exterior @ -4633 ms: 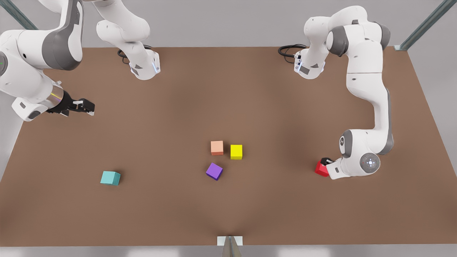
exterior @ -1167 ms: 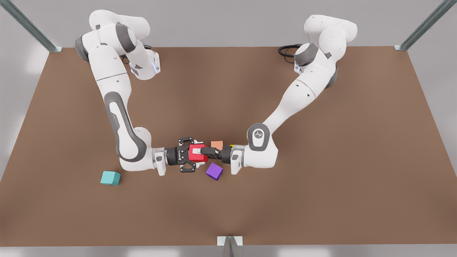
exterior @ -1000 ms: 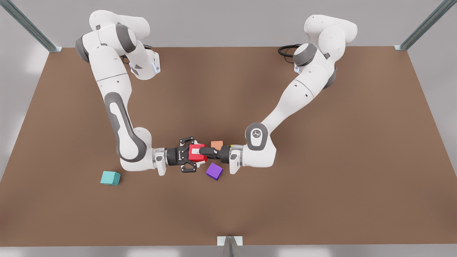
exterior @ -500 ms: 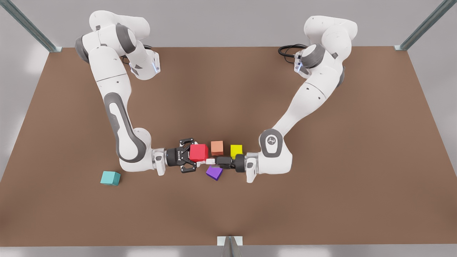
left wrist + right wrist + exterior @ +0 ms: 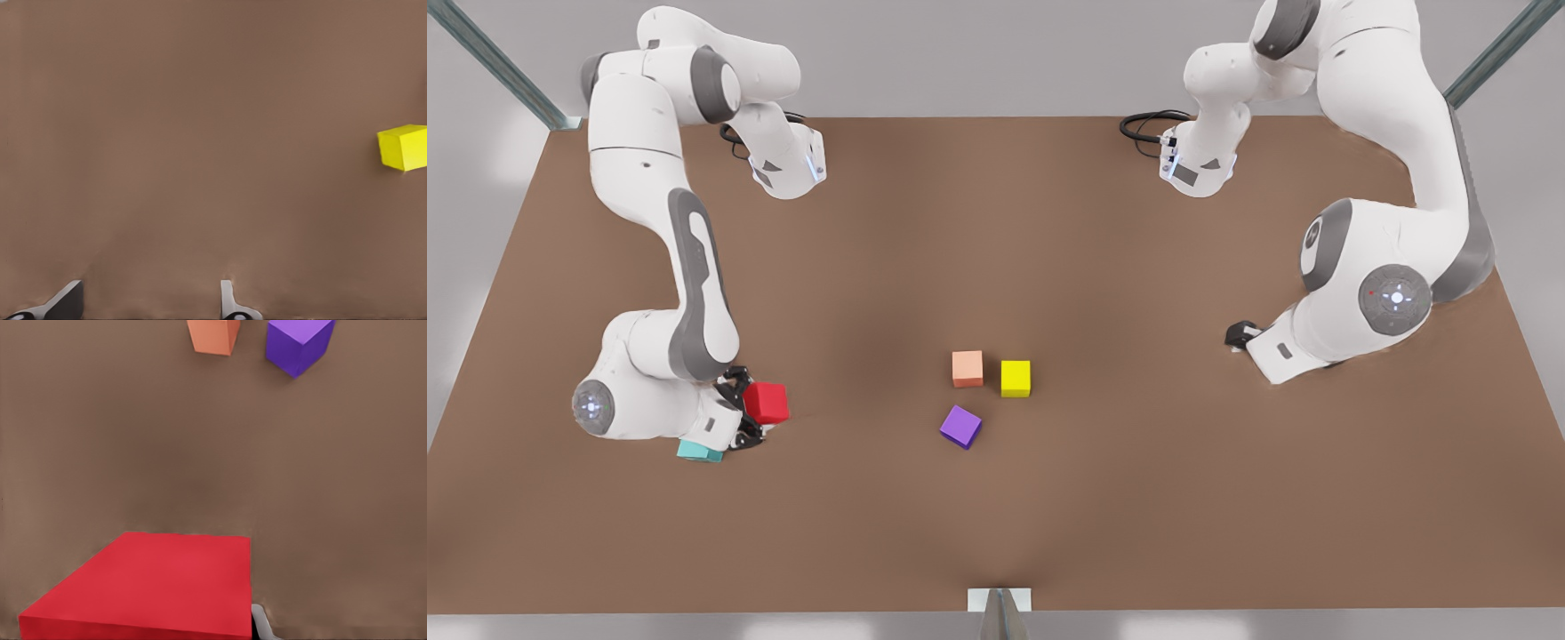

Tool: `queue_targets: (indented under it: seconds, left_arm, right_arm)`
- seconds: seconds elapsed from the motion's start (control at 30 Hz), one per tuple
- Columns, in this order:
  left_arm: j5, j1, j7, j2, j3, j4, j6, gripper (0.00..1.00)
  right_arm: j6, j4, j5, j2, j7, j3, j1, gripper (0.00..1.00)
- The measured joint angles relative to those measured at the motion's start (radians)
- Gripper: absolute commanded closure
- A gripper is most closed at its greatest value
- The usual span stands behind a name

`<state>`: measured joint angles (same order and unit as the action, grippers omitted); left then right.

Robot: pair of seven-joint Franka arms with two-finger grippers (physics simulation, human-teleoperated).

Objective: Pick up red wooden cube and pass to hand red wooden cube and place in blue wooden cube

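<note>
Gripping the red wooden cube (image 5: pixel 767 402), the right hand (image 5: pixel 740 411) hovers beside the blue wooden cube (image 5: pixel 696 452).

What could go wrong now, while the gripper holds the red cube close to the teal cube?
The right gripper holds the red wooden cube beside the blue wooden cube, not over it, so a release here might miss. The wrist hides most of the blue cube and might nudge it. The left gripper, open, waits far off.

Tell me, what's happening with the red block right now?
Right gripper shut on red wooden cube, just beside blue wooden cube. Left gripper open, waiting at the front view's right. Right gripper's fingers between the two cubes.
</note>
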<state>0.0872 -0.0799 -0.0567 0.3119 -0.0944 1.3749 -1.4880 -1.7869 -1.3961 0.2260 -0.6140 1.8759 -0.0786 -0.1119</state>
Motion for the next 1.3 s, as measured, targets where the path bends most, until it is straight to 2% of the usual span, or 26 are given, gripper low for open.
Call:
queue_targets:
  seconds: [0.03, 0.1, 0.27, 0.63, 1.0, 1.03, 1.07, 1.1, 1.3]
  left_arm:
    - [-0.021, -0.025, 0.003, -0.03, 0.062, 0.02, 0.019, 0.0]
    - [-0.05, -0.036, 0.008, -0.05, 0.111, 0.036, 0.052, 0.0]
    - [-0.1, -0.038, 0.019, -0.061, 0.122, 0.041, 0.135, 0.0]
    - [-0.135, -0.024, 0.033, -0.044, 0.122, 0.044, 0.197, 0.0]
    - [-0.136, -0.024, 0.042, -0.04, 0.122, 0.046, 0.206, 0.0]
    - [-0.136, -0.024, 0.043, -0.039, 0.122, 0.046, 0.206, 0.0]
    - [-0.136, -0.023, 0.043, -0.038, 0.122, 0.046, 0.206, 0.0]
    - [-0.135, -0.021, 0.044, -0.038, 0.122, 0.046, 0.206, 0.0]
    - [-0.134, -0.015, 0.046, -0.036, 0.122, 0.045, 0.201, 0.0]
  right_arm:
    - [-0.018, -0.001, -0.079, -0.003, -0.036, -0.016, 0.001, 0.56]
    - [-0.063, -0.008, -0.195, -0.013, -0.101, -0.044, 0.006, 0.56]
    - [-0.197, -0.032, -0.319, -0.047, -0.237, -0.062, 0.034, 0.56]
    - [-0.392, -0.128, -0.332, -0.061, -0.428, -0.062, 0.063, 0.55]
    - [-0.448, -0.221, -0.298, -0.046, -0.529, -0.062, 0.077, 0.55]
    - [-0.45, -0.223, -0.297, -0.046, -0.535, -0.062, 0.077, 0.5]
    - [-0.451, -0.224, -0.295, -0.046, -0.542, -0.062, 0.078, 0.38]
    - [-0.454, -0.225, -0.293, -0.047, -0.548, -0.062, 0.078, 0.0]
    - [-0.461, -0.224, -0.279, -0.051, -0.581, -0.062, 0.078, 0.0]
